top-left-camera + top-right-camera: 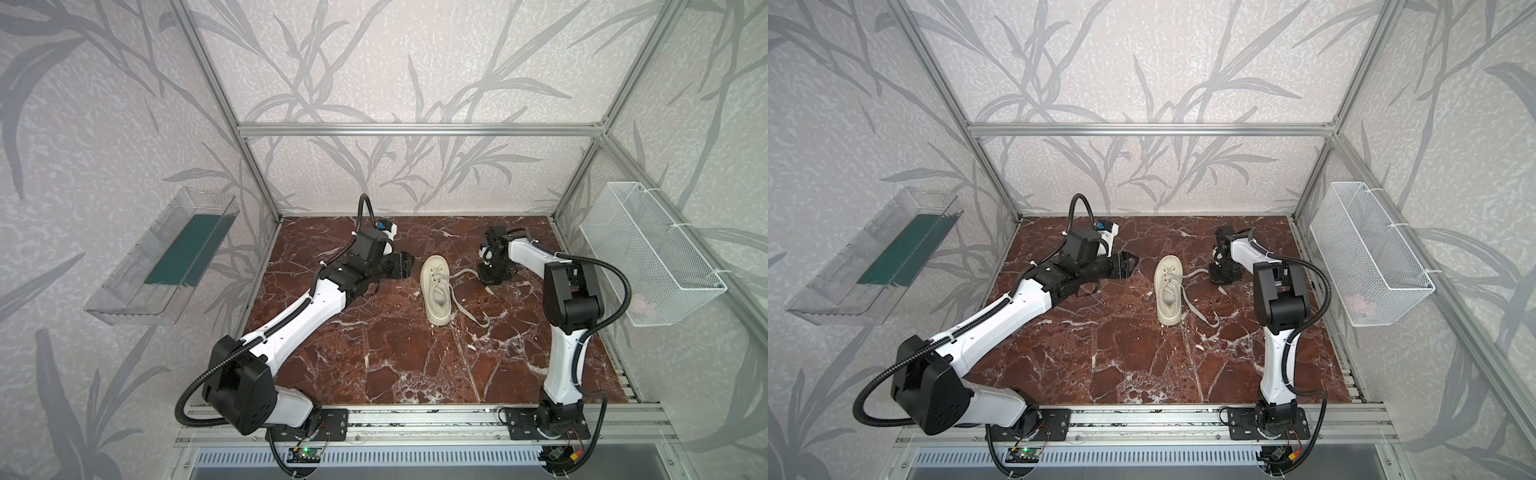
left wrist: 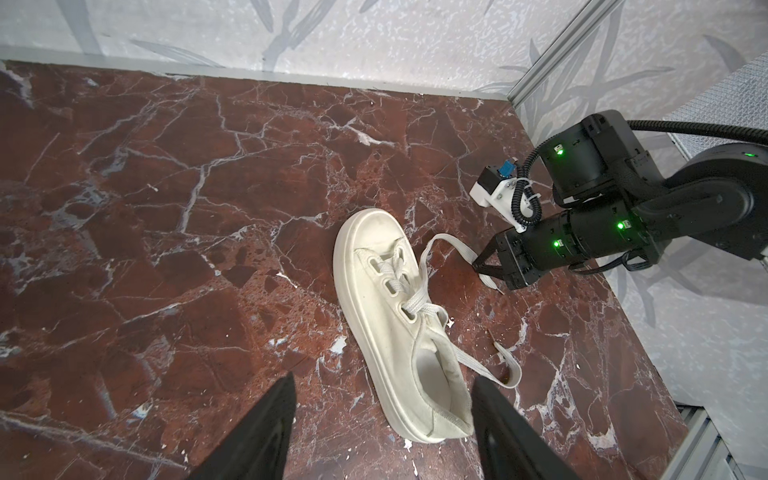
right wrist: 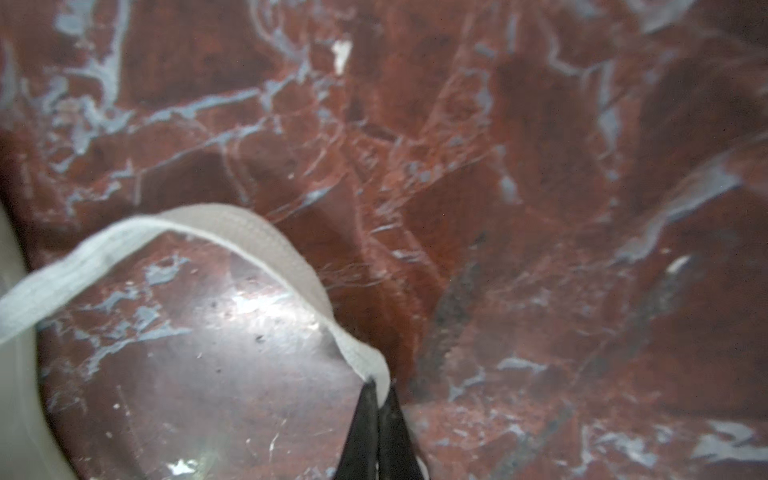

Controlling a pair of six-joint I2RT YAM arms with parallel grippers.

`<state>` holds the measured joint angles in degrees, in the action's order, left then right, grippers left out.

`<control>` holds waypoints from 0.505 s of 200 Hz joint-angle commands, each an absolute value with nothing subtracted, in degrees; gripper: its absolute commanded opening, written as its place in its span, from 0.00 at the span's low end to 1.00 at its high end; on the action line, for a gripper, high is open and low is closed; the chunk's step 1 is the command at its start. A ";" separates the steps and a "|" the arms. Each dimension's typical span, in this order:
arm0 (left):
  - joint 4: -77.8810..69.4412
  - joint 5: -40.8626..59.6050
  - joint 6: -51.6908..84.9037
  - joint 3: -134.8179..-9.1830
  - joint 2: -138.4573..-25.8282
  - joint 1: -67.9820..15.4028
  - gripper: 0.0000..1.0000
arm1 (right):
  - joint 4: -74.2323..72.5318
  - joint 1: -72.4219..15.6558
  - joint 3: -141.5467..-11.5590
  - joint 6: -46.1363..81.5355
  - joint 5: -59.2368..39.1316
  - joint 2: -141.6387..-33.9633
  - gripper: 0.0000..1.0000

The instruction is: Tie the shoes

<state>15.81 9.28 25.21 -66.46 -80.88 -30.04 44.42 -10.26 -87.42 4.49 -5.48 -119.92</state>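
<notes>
The cream shoe (image 1: 435, 289) (image 1: 1169, 289) (image 2: 386, 316) lies on the red marble table, toe toward the back wall, laces untied. One flat lace (image 1: 462, 273) (image 2: 451, 245) (image 3: 249, 232) runs from the eyelets rightward into my right gripper (image 1: 478, 273) (image 1: 1211, 271) (image 2: 478, 264) (image 3: 379, 386), which is low at the table and shut on that lace near its end. The other lace (image 1: 469, 309) (image 2: 505, 368) lies slack on the table right of the shoe. My left gripper (image 1: 411, 266) (image 1: 1136, 262) (image 2: 383, 378) hovers open just left of the toe, holding nothing.
A clear plastic bin (image 1: 162, 257) hangs on the left wall. On the right wall hangs a white wire basket (image 1: 652, 253). Aluminium frame posts stand at the back corners of the marble table (image 1: 374, 357).
</notes>
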 commanded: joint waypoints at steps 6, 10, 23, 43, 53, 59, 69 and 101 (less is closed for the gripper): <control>18.55 10.50 27.91 -63.74 -78.57 -26.40 0.69 | 48.66 -14.26 -91.30 6.51 -12.38 -110.85 0.00; 18.47 10.76 28.27 -63.14 -78.34 -25.83 0.69 | 48.68 -15.15 -91.76 7.25 -13.90 -109.48 0.00; 18.12 11.55 29.07 -61.33 -77.39 -23.84 0.69 | 47.89 -18.69 -92.98 9.59 -18.31 -105.70 0.00; 18.57 12.05 29.27 -59.34 -75.30 -21.39 0.69 | 49.06 -24.94 -96.19 11.94 -20.78 -102.91 0.00; 19.18 12.13 29.05 -58.54 -73.98 -20.23 0.69 | 49.04 -27.52 -97.19 13.45 -22.00 -102.45 0.00; 19.40 12.29 28.88 -57.94 -73.26 -19.46 0.69 | 48.55 -29.16 -97.44 14.72 -23.31 -102.39 0.00; 19.90 12.59 28.74 -56.96 -72.10 -18.08 0.69 | 47.59 -31.72 -97.77 16.64 -24.63 -102.50 0.00; 21.29 13.62 28.71 -53.22 -67.97 -13.20 0.69 | 43.80 -41.04 -98.73 21.51 -27.40 -105.40 0.01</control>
<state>18.96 12.51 28.12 -55.72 -71.40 -15.97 44.34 -36.62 -99.02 16.19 -23.03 -101.51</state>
